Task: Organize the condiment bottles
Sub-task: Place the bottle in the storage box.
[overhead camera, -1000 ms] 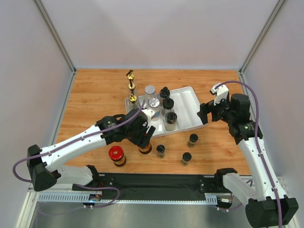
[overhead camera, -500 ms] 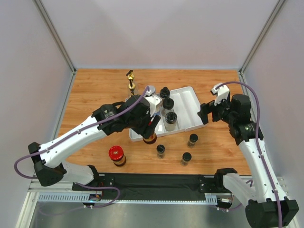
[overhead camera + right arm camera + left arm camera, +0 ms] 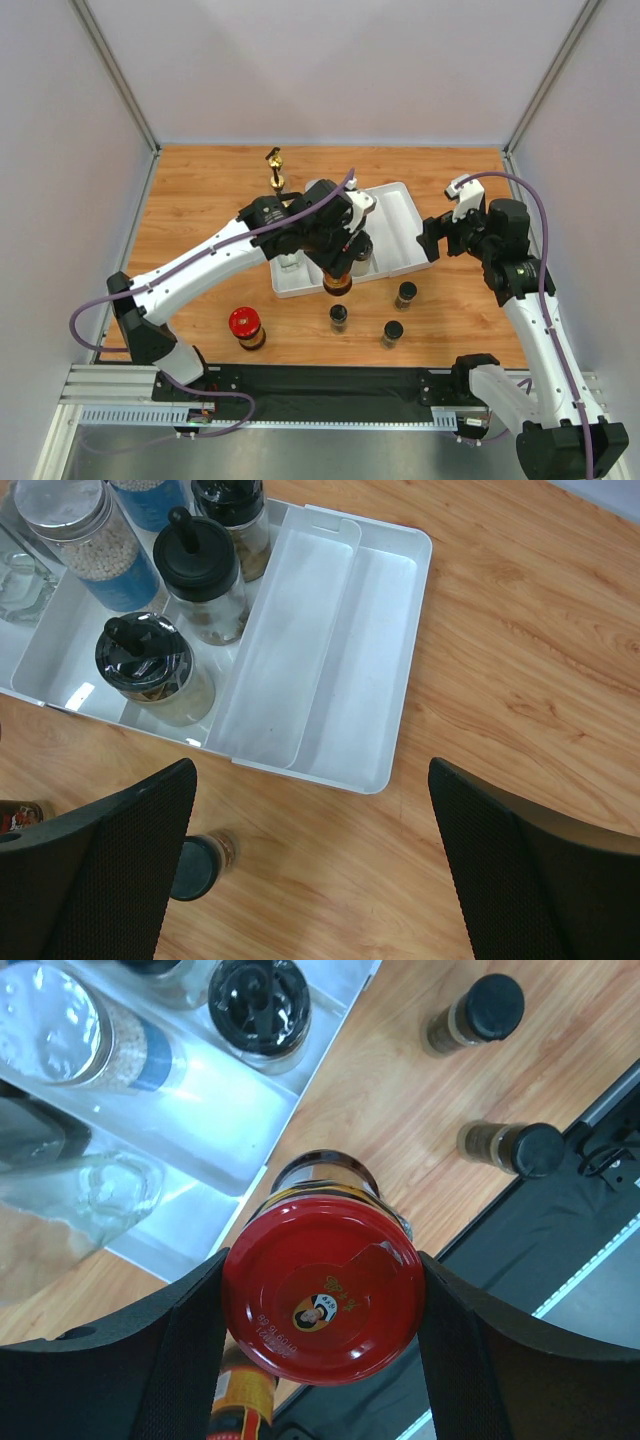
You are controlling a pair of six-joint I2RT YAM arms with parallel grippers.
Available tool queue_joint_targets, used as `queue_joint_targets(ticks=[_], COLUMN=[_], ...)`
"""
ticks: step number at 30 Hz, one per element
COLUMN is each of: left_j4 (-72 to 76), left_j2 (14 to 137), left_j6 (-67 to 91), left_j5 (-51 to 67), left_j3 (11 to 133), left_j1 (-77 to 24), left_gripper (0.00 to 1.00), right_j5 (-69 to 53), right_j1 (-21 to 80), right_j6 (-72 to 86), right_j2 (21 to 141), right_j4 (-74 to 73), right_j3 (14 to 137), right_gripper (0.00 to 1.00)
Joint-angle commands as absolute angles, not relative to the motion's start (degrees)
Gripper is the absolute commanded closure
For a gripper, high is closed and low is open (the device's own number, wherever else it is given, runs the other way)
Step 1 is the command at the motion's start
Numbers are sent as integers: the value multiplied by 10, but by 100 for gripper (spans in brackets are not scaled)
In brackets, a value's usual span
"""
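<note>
Wooden tabletop (image 3: 200, 200) carried a white divided tray (image 3: 400, 215), at whose near edge the left gripper (image 3: 338, 262) held a red-lidded jar (image 3: 322, 1295) clamped by its lid, probably needing lowering into a free compartment, while the right gripper (image 3: 315, 870) hovered wide open and empty.

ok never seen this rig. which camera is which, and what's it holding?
Two robot arms are bolted at the near edge of a wooden table. The wide picture comes from a fixed camera above and behind them; the other two come from a camera on each wrist, looking past its own claw. On the table sits a white tray holding several bottles, with three small black-capped jars and one red-lidded jar loose on the wood. The left claw is shut on a second red-lidded jar by the tray's near edge. The right claw is open and empty, near the tray's right end.
</note>
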State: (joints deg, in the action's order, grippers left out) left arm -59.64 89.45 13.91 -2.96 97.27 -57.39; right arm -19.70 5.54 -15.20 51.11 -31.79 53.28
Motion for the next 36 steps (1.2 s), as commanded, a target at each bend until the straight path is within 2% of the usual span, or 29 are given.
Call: queue_joint_targets(ticks=[1,12,23,36], left_j4=[-574,-581,-584,-515], left_j2=[901,974,1061,1137], left_j6=[124,122,115,107], left_j5=[12,69,77,92], left_j3=[1038,1125,1247,1303], left_j1=[-576,-574,-575,-560], left_gripper=[100,100,100,100], right_j5=[-196,-173,-139,-113], right_j1=[53,46,19,-28], right_j6=[-143,-134,-110,-85], right_j2=[500,498,496,490], right_j4=[-291,-287,-281,-277], right_j3=[531,533,535,540], right_gripper=[0,0,0,0])
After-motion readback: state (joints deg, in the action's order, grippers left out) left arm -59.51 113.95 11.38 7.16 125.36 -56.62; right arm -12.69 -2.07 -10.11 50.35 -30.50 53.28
